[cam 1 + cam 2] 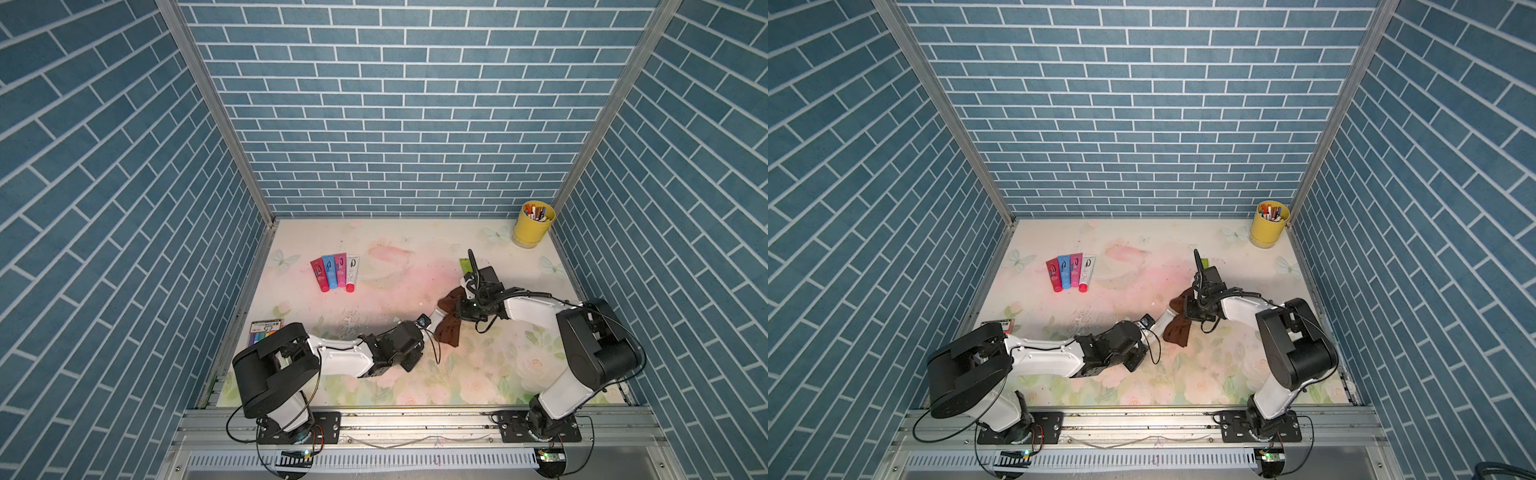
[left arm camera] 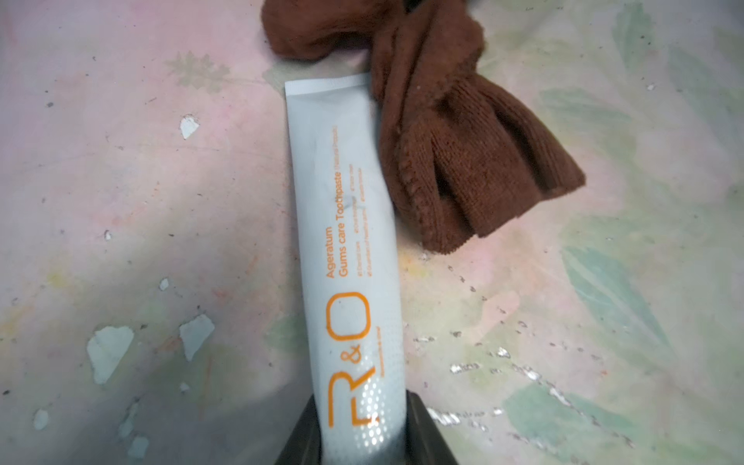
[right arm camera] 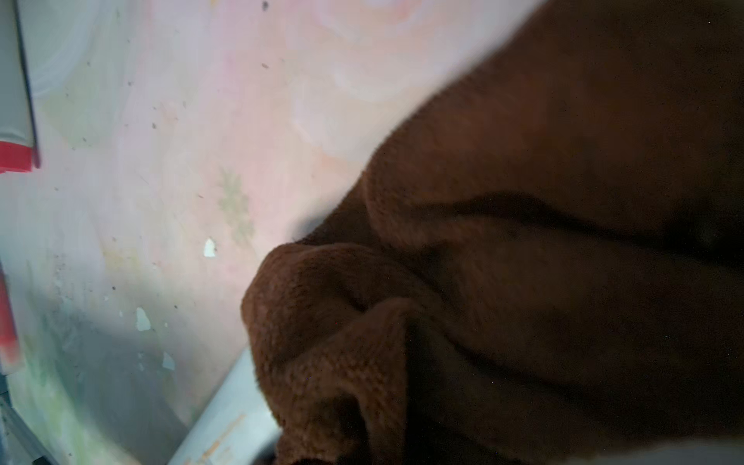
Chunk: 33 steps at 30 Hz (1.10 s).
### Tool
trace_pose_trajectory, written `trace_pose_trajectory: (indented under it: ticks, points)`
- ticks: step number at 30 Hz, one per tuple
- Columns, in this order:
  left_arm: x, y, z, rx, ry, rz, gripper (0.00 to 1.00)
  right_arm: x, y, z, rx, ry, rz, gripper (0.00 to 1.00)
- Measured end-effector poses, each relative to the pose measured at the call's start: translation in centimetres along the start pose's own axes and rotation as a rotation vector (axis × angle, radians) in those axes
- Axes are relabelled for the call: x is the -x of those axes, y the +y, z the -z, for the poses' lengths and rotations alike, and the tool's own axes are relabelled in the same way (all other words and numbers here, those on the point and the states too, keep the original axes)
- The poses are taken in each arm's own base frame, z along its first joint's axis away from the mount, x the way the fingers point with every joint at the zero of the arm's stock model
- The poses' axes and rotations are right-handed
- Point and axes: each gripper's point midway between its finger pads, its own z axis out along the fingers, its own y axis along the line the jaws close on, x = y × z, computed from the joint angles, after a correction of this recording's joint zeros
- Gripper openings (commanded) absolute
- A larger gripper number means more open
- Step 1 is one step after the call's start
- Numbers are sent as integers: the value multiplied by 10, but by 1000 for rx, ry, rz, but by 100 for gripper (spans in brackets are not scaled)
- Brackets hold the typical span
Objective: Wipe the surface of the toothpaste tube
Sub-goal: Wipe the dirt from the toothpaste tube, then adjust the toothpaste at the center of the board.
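A white toothpaste tube [image 2: 346,225] with orange lettering lies low over the floral table, its cap end between the dark fingers [image 2: 422,430] of my left gripper [image 2: 362,435], which is shut on it. In both top views the tube [image 1: 437,316] [image 1: 1160,322] points from the left gripper [image 1: 428,328] toward the right arm. A brown cloth [image 2: 455,141] overlaps one side of the tube near its crimped far end. The cloth [image 1: 448,328] hangs bunched from my right gripper [image 1: 459,309], which is shut on it. In the right wrist view the cloth [image 3: 523,282] hides the jaws, with the tube [image 3: 229,422] beneath.
Several coloured tubes [image 1: 336,272] lie side by side at the back left. A yellow cup of pens [image 1: 533,223] stands in the back right corner. A marker pack [image 1: 266,328] lies by the left arm's base. A green item [image 1: 464,265] lies behind the right wrist.
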Motion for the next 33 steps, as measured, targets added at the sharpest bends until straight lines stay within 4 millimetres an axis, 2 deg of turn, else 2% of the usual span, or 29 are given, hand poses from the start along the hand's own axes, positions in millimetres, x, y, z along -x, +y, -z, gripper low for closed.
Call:
trace_pose_trajectory:
  ticks: [3, 6, 9, 13, 16, 19, 23, 25, 27, 31, 33]
  points:
    - [0, 0, 0, 3, 1, 31, 0, -21, -1, 12, -23, 9, 21, 0]
    - [5, 0, -4, 17, 11, 68, 2, -46, 11, 21, -18, 29, 81, 0]
    - [16, -2, -13, 27, 15, 109, 15, -68, 16, 27, -15, 53, 124, 0]
    - [25, -5, -19, 27, 12, 164, 36, -86, 1, 32, -60, 74, 121, 0]
    - [28, -6, -18, 30, 17, 202, 49, -90, -7, 39, -91, 68, 121, 0]
    - [30, -7, -17, 28, 23, 220, 56, -88, -10, 46, -111, 50, 123, 0]
    - [33, -6, -7, 30, 26, 224, 56, -86, -15, 53, -139, 28, 123, 0]
    - [43, -4, 3, 21, 9, 226, 54, -85, -16, 57, -145, 13, 122, 0]
    - [59, -2, 12, -4, -24, 236, 47, -83, -17, 59, -145, 0, 120, 0]
    - [90, 22, 20, -70, -79, 293, 45, -87, -19, 58, -138, 9, 116, 0]
    - [96, 37, 14, -111, -74, 320, 45, -87, -18, 58, -130, 13, 114, 0]
